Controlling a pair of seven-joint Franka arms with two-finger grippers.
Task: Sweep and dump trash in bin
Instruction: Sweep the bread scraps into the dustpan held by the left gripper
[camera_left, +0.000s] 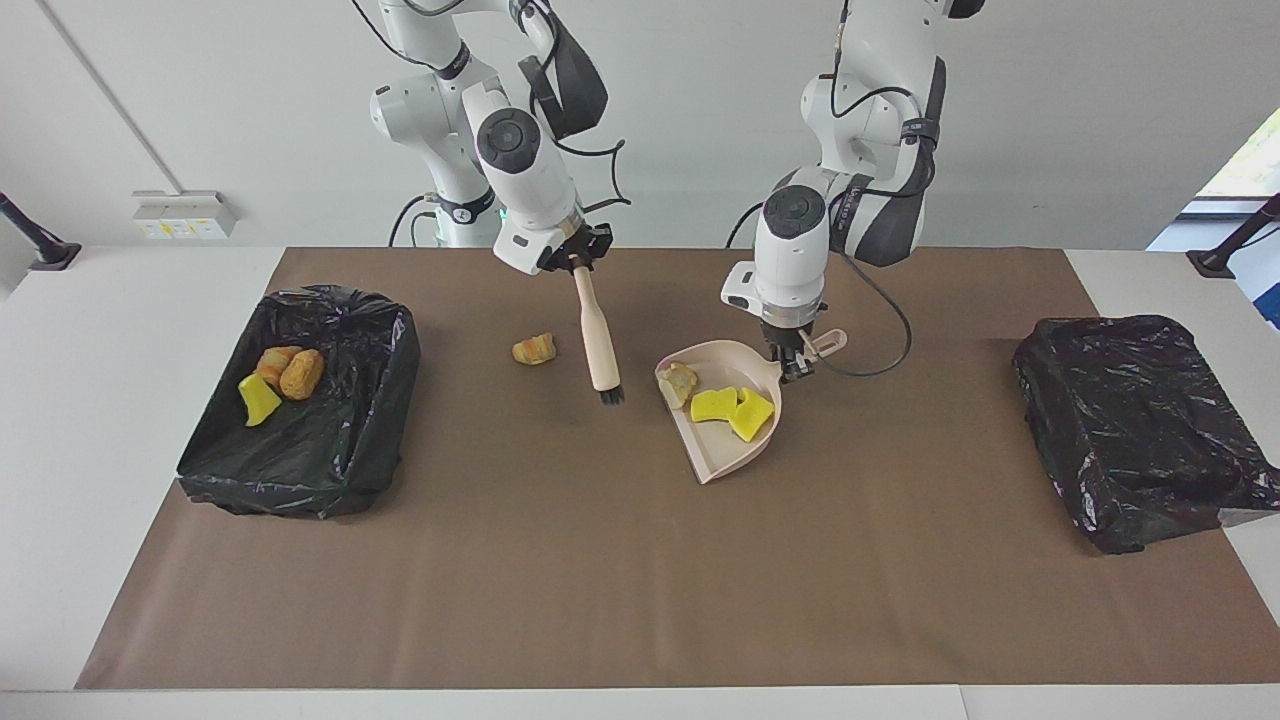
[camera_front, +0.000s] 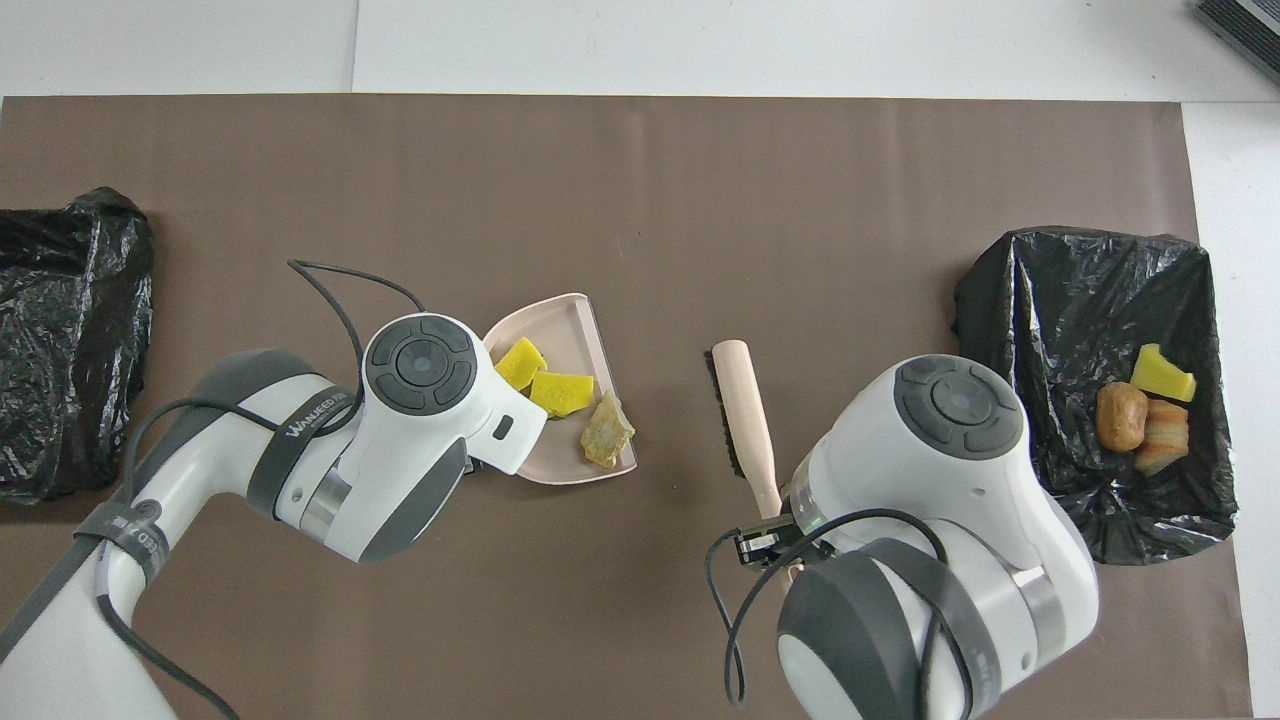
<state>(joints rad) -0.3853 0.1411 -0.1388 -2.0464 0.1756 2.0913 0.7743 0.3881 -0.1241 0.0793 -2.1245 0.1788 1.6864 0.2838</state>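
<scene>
My right gripper (camera_left: 575, 260) is shut on the handle of a wooden brush (camera_left: 597, 335) (camera_front: 745, 420), which hangs bristles down above the mat between a loose tan-orange lump (camera_left: 533, 348) and the dustpan. My left gripper (camera_left: 795, 362) is shut on the handle of the pink dustpan (camera_left: 715, 455) (camera_front: 565, 318). The pan holds trash: two yellow pieces (camera_left: 730, 408) (camera_front: 545, 380) and a pale tan lump (camera_left: 680, 383) (camera_front: 606, 443). The black-lined bin (camera_left: 385, 400) (camera_front: 985, 330) stands at the right arm's end with three scraps (camera_left: 280, 380) (camera_front: 1140, 410) inside. The overhead view hides my left gripper under its wrist.
A second black-bagged box (camera_left: 1130, 420) (camera_front: 70, 340) stands at the left arm's end. A brown mat (camera_left: 640, 580) covers the table. A cable (camera_left: 880, 340) loops from the left wrist beside the dustpan handle.
</scene>
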